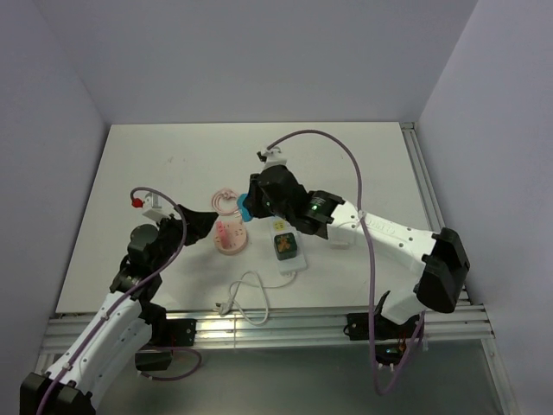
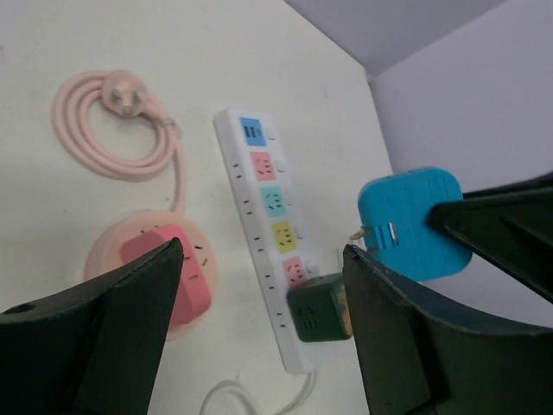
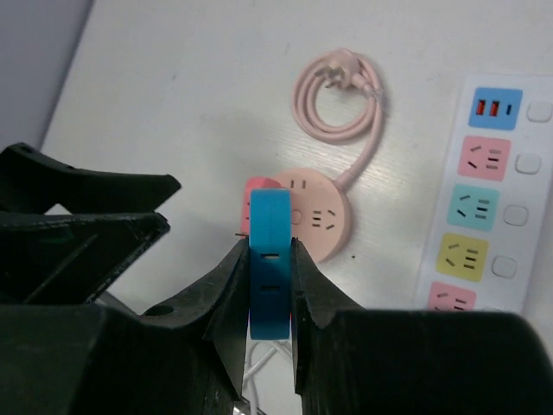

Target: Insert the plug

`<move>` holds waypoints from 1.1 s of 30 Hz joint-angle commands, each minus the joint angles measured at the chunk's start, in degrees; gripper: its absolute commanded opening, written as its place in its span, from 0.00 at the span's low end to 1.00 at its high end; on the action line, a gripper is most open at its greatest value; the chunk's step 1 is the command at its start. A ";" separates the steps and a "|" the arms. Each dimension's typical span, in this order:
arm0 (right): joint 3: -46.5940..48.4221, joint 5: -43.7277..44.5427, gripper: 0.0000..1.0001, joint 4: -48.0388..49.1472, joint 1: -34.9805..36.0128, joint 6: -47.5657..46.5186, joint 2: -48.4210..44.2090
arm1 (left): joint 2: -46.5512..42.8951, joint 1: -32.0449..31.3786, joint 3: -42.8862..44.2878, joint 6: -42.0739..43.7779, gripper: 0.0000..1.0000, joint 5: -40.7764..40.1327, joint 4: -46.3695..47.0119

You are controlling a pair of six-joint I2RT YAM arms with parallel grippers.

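My right gripper (image 3: 270, 248) is shut on a flat blue plug (image 3: 270, 226), holding it on edge above the table. In the left wrist view the blue plug (image 2: 410, 220) shows metal prongs on its left side. Below it sits a round pink socket (image 3: 321, 214) with a pink cube plug (image 2: 188, 285) standing in it. A white power strip (image 2: 259, 199) with coloured outlets lies to the right, a dark green cube (image 2: 318, 309) plugged in at its near end. My left gripper (image 2: 263, 251) is open with nothing between its fingers, just left of the pink socket (image 1: 232, 239).
The socket's pink cord (image 1: 226, 203) lies coiled behind it. A white cable (image 1: 251, 298) loops from the strip (image 1: 285, 251) toward the table's front edge. Grey walls stand on the left, the back and the right.
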 commanded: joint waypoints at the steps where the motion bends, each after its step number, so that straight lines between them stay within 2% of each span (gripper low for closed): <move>1: -1.62 -7.37 0.00 5.75 -0.75 -1.02 -2.88 | -1.95 0.15 2.38 0.96 0.80 7.00 3.68; 6: -3.38 -13.71 0.00 9.27 -1.27 -0.15 -4.74 | -2.92 0.15 2.82 -2.02 0.83 15.34 9.47; 10: -6.18 -17.75 0.00 12.95 -1.80 1.69 -6.75 | -3.98 0.15 2.30 -3.26 0.83 17.90 12.38; 16: -8.38 -22.59 0.00 16.90 -2.94 4.51 -7.46 | -2.66 0.15 1.94 -4.40 0.70 21.50 15.89; 27: -13.04 -31.81 0.00 25.96 -6.63 11.27 -8.60 | -1.87 0.16 1.77 -6.07 0.70 24.05 18.00; 33: -14.36 -33.14 0.00 29.13 -8.22 13.04 -9.66 | -1.08 0.15 1.33 -7.12 0.62 25.20 20.29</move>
